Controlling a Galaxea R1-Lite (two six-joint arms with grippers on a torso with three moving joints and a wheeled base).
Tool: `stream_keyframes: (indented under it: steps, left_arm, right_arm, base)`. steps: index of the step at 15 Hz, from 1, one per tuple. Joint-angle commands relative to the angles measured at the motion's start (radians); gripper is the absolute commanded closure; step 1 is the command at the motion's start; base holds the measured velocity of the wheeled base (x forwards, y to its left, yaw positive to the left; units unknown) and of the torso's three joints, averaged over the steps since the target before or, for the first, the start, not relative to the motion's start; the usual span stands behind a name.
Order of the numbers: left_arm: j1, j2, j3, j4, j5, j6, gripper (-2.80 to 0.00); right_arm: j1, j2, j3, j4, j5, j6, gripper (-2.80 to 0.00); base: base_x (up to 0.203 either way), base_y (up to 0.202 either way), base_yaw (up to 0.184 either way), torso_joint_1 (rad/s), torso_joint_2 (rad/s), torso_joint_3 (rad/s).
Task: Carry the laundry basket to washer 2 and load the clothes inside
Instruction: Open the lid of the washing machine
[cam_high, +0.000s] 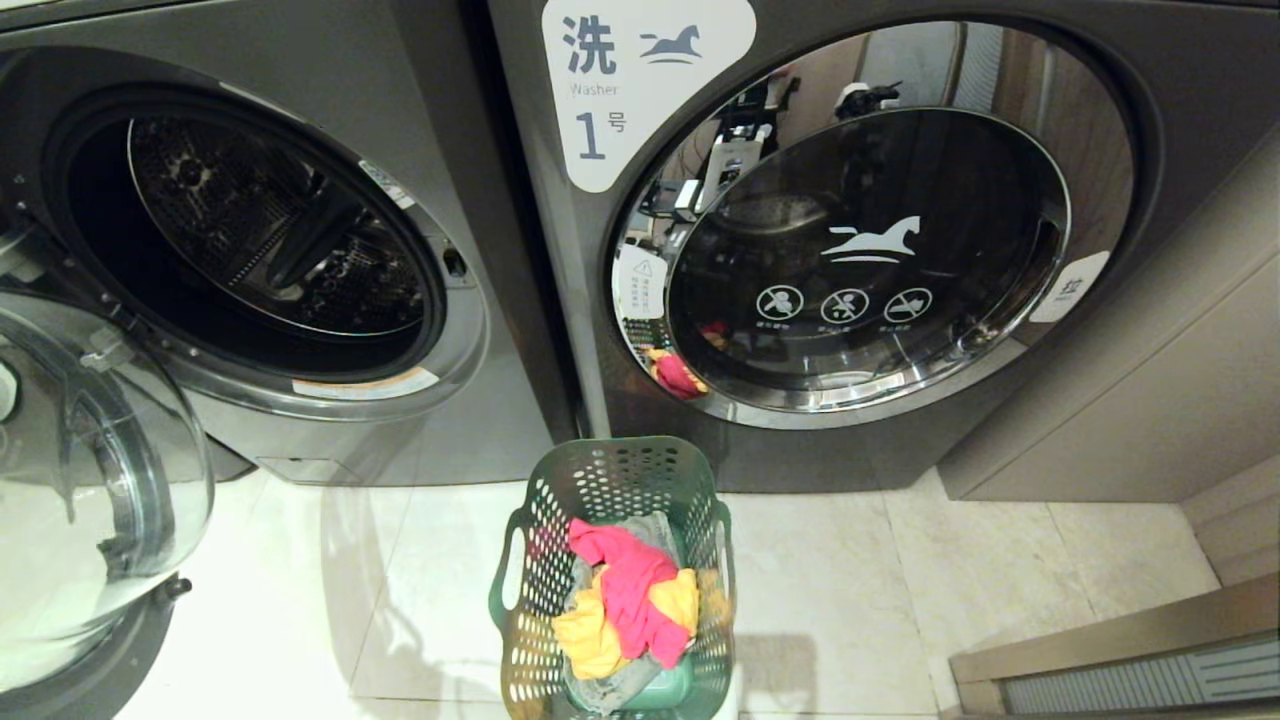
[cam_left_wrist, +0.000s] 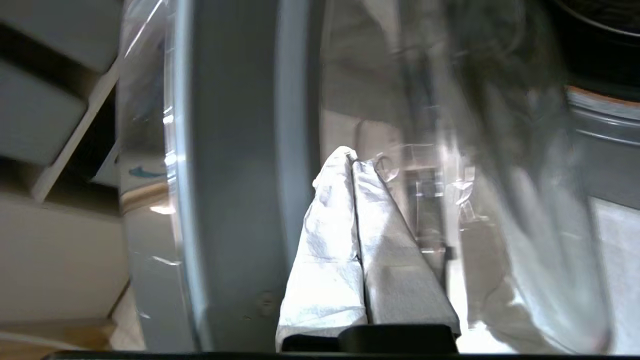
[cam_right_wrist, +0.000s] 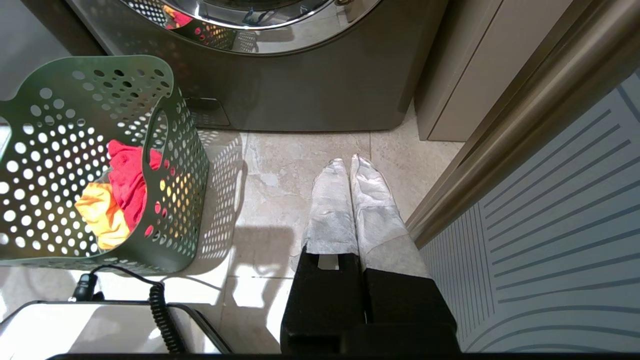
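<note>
Two dark grey front-loading washers fill the far side. The right washer (cam_high: 900, 250) has its chrome-rimmed door shut and a white label (cam_high: 640, 80) reading "洗 Washer 1号" with a blue horse logo; a white horse and three round warning signs mark the glass. The left washer (cam_high: 270, 240) stands open, its drum dark — any number label is cut off, and its clear door (cam_high: 90, 480) swings out at the near left. The laundry basket (cam_high: 615, 580) sits on the pale tile floor (cam_high: 900, 600) before the washers, holding pink and yellow clothes (cam_high: 630, 600). The left gripper (cam_left_wrist: 352, 157), fingers pressed together, sits close by that door's blurred glass. The right gripper (cam_right_wrist: 348, 164), pressed together too, hangs over the floor right of the basket.
</note>
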Motion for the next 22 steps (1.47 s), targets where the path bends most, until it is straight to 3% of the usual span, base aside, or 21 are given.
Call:
stream_keyframes:
  steps: [1, 4, 5, 10, 17, 22]
  left_arm:
    - [0.015, 0.047, -0.002, -0.007, 0.065, 0.001, 0.0]
    - [0.023, 0.056, -0.007, -0.013, 0.238, 0.001, 0.0]
    - [0.025, 0.07, -0.013, -0.013, 0.265, -0.002, 0.0]
    - [0.121, 0.15, -0.096, -0.03, 0.281, 0.0, 0.0]
    - [0.285, 0.365, -0.223, -0.188, 0.375, -0.005, 0.0]
    - [0.311, 0.524, -0.34, -0.219, 0.375, -0.064, 0.0]
  right_arm:
    - [0.0, 0.001, 0.0, 0.0, 0.0, 0.0, 0.0]
    - [0.0, 0.001, 0.0, 0.0, 0.0, 0.0, 0.0]
    - [0.0, 0.0, 0.0, 0.0, 0.0, 0.0, 0.0]
    - [0.0, 0.0, 0.0, 0.0, 0.0, 0.0, 0.0]
    - [0.0, 0.0, 0.0, -0.002, 0.0, 0.0, 0.0]
    - [0.0, 0.001, 0.0, 0.0, 0.0, 0.0, 0.0]
  base:
    - [0.0, 0.0, 0.0, 0.0, 0.0, 0.0]
    - [0.0, 0.0, 0.0, 0.0, 0.0, 0.0]
    - [0.0, 0.0, 0.0, 0.0, 0.0, 0.0]
    - [0.0, 0.0, 0.0, 0.0, 0.0, 0.0]
    - [0.0, 0.0, 0.0, 0.0, 0.0, 0.0]
    - [0.0, 0.0, 0.0, 0.0, 0.0, 0.0]
